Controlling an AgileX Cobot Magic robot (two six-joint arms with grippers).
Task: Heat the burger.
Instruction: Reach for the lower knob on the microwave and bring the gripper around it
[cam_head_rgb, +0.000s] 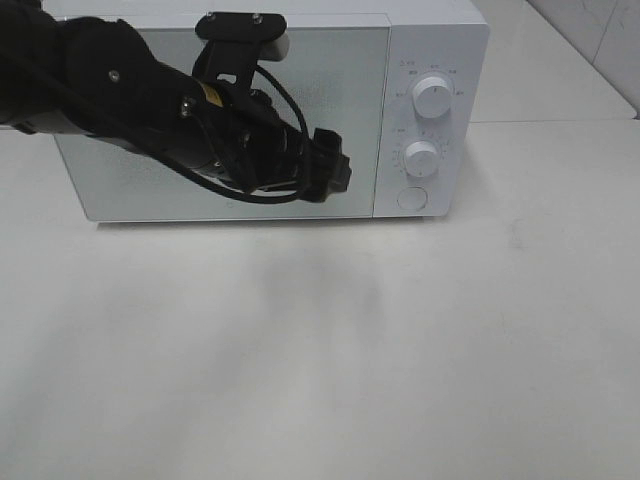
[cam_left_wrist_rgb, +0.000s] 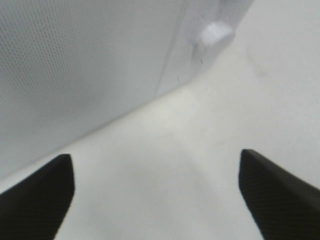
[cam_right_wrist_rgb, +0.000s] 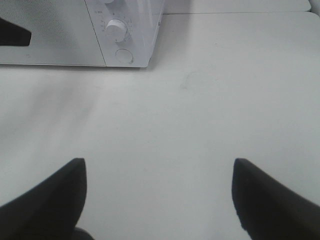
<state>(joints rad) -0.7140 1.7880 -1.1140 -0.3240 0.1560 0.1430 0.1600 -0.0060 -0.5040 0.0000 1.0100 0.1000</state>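
Left claw (cam_left_wrist_rgb: 155, 162), by the shut microwave (cam_head_rgb: 230, 120), and right claw (cam_right_wrist_rgb: 159, 165) both gaped empty; burger unseen, presumably soft, light, needing a gentle hold across its sides.

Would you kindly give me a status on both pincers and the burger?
Left pincer open, empty, by microwave door. Right pincer open, empty, above table. Burger not in view; door shut.

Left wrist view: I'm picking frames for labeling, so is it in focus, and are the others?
Left wrist: microwave and knob soft, out of focus. Exterior high: sharp, diffuse shadow on table. Right wrist: background sharp, fingertips dark, blurred.
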